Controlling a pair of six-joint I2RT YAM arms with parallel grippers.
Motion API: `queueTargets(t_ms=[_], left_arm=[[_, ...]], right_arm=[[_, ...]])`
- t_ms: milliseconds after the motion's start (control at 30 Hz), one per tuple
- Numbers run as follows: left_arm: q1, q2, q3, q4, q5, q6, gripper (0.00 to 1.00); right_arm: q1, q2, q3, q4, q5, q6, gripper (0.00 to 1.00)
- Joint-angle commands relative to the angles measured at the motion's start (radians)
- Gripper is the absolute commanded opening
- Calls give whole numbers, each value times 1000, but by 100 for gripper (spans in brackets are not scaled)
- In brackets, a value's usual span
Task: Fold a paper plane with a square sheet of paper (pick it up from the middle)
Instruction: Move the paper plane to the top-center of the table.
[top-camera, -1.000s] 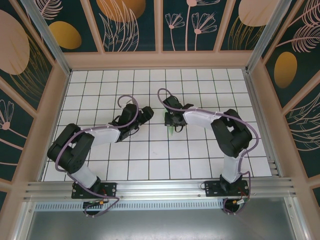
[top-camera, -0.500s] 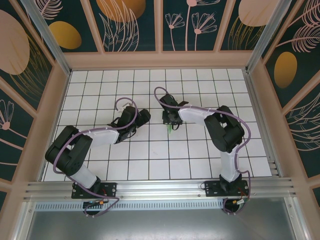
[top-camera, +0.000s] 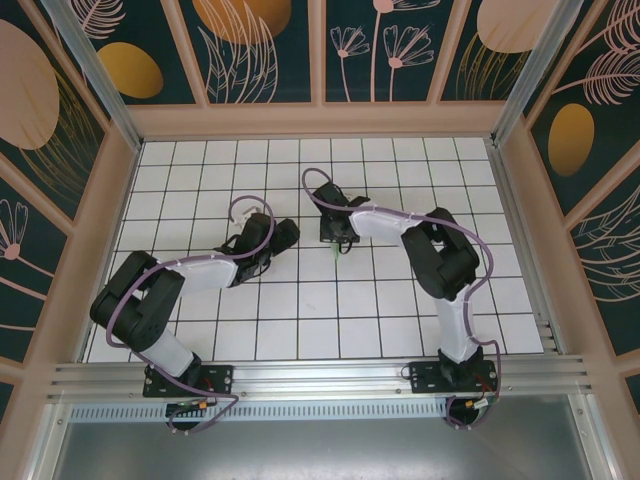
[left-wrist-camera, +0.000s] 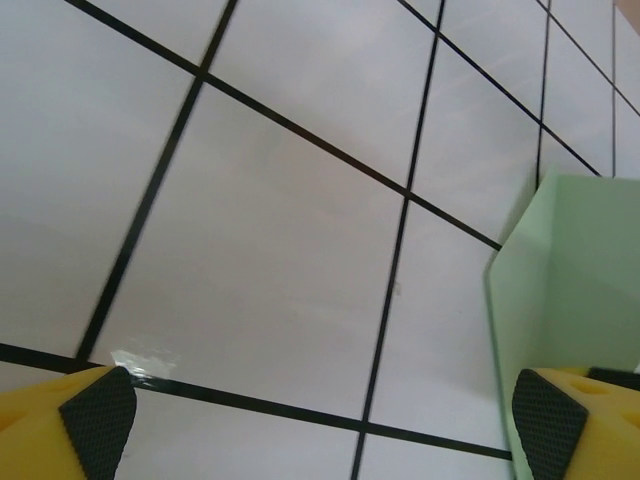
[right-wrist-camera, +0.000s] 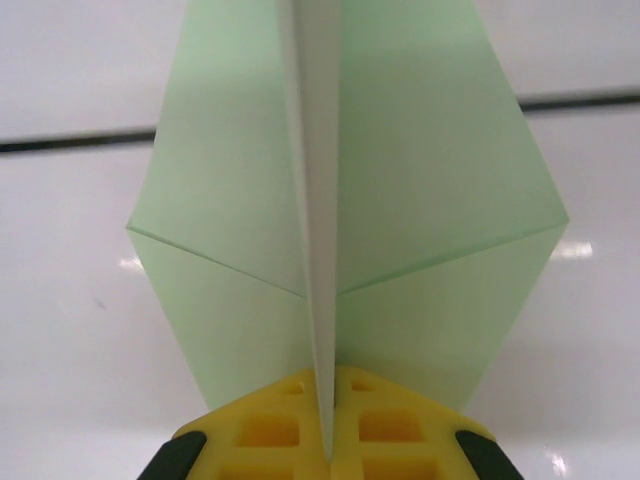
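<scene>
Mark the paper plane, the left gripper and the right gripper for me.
paper plane (right-wrist-camera: 420, 170): right wrist view, on a broad green flap beside the centre fold.
left gripper (left-wrist-camera: 320, 412): left wrist view, midway between its open fingertips.
right gripper (right-wrist-camera: 322, 395): right wrist view, where its shut fingertips pinch the plane's centre fold.

White tiled floor (top-camera: 300, 300) with black grid lines is reflecting light spots; teal wall panels (top-camera: 260, 60) bearing leaf and flower motifs are enclosing it on three sides; an aluminium rail (top-camera: 320, 377) is running along the near edge.
</scene>
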Motion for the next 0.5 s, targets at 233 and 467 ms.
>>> queueTargets(t_ms=[233,467], left_arm=[[60,-90,-44,-84,-65,42,99],[62,-83,-40,-90,-63,43,98]], right_arm=[[-42,122,198,-40,35,-132,5],[-56,191,263,-82,9,-149,6]])
